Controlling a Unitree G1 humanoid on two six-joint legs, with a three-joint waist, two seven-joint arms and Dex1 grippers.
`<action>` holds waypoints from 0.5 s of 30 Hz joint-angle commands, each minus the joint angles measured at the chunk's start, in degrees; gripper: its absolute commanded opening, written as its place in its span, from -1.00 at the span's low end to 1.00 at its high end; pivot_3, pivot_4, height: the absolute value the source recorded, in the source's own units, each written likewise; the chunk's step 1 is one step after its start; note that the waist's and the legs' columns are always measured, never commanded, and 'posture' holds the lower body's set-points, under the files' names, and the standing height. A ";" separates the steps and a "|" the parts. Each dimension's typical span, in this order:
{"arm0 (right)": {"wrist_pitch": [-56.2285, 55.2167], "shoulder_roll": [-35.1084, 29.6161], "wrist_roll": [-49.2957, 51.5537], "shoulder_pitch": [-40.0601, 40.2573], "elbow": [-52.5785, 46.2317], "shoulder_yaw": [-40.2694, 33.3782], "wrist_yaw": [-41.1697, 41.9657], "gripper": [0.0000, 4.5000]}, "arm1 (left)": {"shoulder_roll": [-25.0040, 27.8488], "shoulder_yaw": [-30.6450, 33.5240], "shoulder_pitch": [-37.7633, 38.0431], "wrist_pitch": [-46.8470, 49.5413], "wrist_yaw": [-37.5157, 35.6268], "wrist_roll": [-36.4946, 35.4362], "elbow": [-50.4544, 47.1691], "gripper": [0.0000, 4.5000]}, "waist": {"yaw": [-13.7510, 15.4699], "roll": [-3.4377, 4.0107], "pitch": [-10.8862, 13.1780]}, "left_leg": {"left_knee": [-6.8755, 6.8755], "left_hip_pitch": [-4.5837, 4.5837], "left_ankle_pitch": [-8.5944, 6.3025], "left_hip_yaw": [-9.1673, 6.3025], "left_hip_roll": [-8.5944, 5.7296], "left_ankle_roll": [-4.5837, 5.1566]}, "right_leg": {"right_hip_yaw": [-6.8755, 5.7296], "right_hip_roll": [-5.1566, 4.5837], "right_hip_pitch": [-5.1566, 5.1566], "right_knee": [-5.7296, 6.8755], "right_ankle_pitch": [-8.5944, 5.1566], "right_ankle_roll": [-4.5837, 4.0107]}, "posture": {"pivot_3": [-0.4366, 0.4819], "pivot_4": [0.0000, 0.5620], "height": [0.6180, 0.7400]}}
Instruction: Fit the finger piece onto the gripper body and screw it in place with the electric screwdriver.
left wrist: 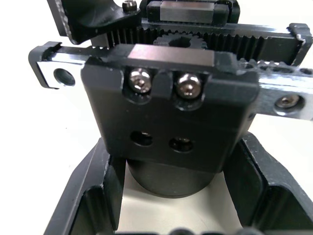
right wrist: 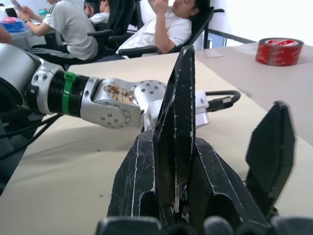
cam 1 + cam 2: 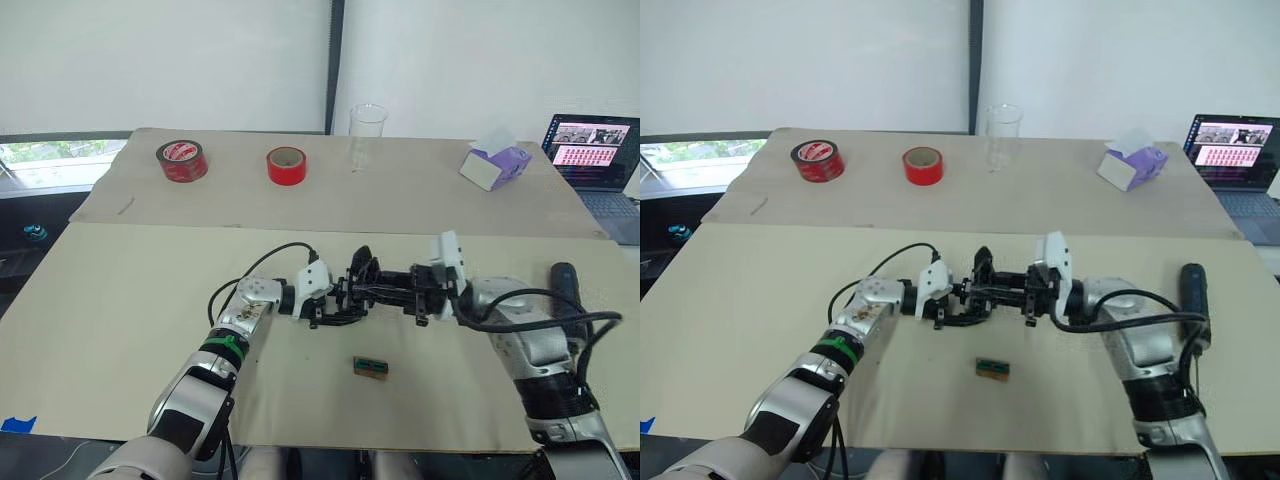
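left jaws clamp the gripper body (image 1: 171,112); right jaws apparently pinch the finger piece (image 2: 177,122).

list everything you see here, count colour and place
gripper body: 1, black, mid table, between both grippers
finger piece: 1, black, in right gripper
electric screwdriver: 1, black, table's right edge
small block: 1, green-brown, near edge
tape rolls: 2, red, far left
clear cup: 1, far middle
tissue box: 1, purple-white, far right
laptop: 1, far right
seated people: several, background
left gripper: holding body
right gripper: holding finger piece
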 commanded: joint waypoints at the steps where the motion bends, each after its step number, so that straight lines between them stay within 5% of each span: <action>1: -3.43 0.79 -1.75 -1.71 1.56 0.71 1.55 -0.82 | 0.45 -0.51 0.49 0.24 -0.11 1.41 0.96 0.02 | -0.02 0.00 0.00 | 0.00 0.00 0.00 0.00 0.00 -0.01 | 0.00 0.00 0.00 0.00 0.00 0.00 | -0.05 -0.47 1.00; 15: -5.94 1.71 -6.84 -1.63 6.86 3.31 2.89 -0.82 | 1.32 -0.88 1.64 0.36 -0.38 1.85 0.09 0.02 | -0.26 0.02 -0.02 | -0.02 0.14 0.05 0.00 0.02 -0.09 | 0.01 0.01 0.08 0.05 0.00 -0.01 | -0.05 -0.47 1.00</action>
